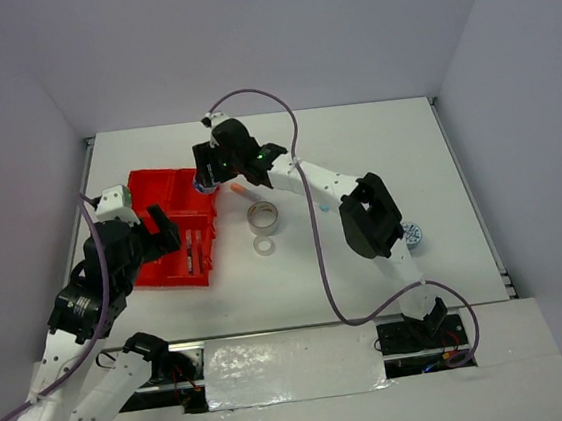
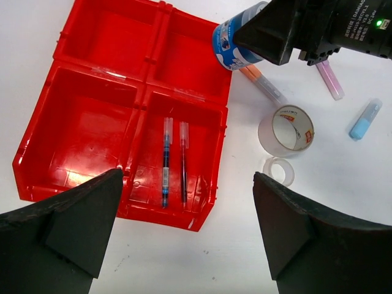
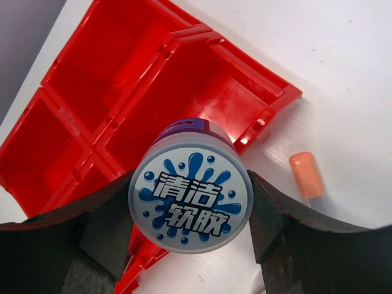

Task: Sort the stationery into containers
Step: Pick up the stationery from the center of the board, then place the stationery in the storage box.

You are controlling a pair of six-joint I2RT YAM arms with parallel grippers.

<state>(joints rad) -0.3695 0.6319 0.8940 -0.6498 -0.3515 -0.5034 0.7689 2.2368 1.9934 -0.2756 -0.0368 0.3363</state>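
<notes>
The red four-compartment tray (image 1: pixel 148 189) lies at the left of the table. My right gripper (image 1: pixel 208 182) is shut on a blue-white round jar (image 3: pixel 190 190) and holds it above the tray's far right corner (image 2: pixel 208 92). The jar also shows in the left wrist view (image 2: pixel 233 43). A blue pen (image 2: pixel 166 162) and a red pen (image 2: pixel 183 162) lie in one tray compartment. My left gripper (image 2: pixel 190 233) is open and empty, hovering over the tray's near edge.
A large grey tape ring (image 2: pixel 286 130) and a small one (image 2: pixel 278 170) stand right of the tray. An orange-capped stick (image 2: pixel 260 82), a pink stick (image 2: pixel 331 79) and a light-blue stick (image 2: pixel 365 119) lie beyond. A second blue-white jar (image 1: pixel 412 236) sits at right.
</notes>
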